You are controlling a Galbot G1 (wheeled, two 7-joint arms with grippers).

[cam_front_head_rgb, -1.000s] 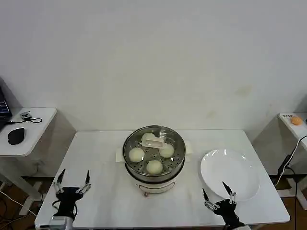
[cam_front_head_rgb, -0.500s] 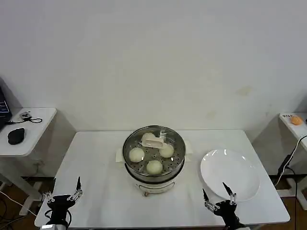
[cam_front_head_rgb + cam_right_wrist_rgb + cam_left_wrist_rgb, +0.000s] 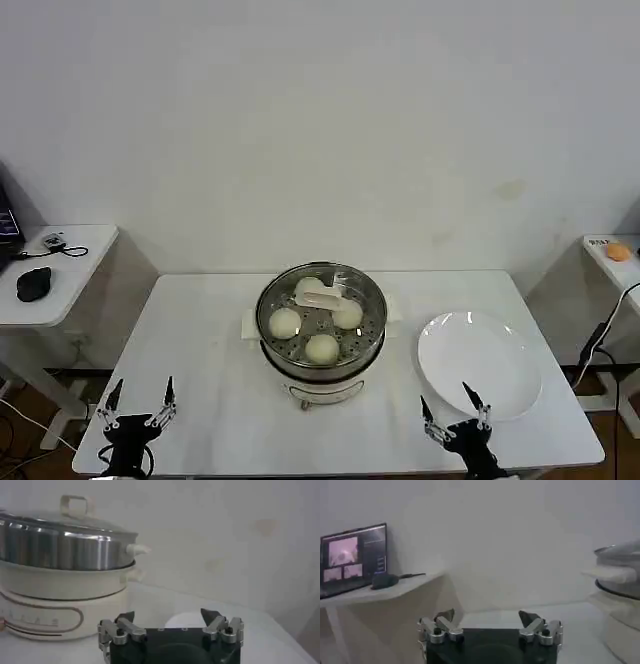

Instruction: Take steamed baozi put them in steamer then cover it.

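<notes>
Baozi (image 3: 321, 348) sit in the steamer (image 3: 322, 372) at the table (image 3: 220, 400) centre, under the cover (image 3: 322, 296). No readable writing shows. Left gripper (image 3: 136, 405) and right gripper (image 3: 454, 409) are both spread and empty, at the near edge; a plate (image 3: 500, 350) lies beside the right one.

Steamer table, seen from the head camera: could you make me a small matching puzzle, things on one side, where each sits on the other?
Things:
1. steamed baozi
2. cover
3. white plate
4. left hand

Places:
A. near the table's front left corner, open
B. on top of the steamer, handle up
C. on the table right of the steamer
D. inside the steamer, under the glass

Pairs: 1-D, 2-B, 3-C, 4-A
</notes>
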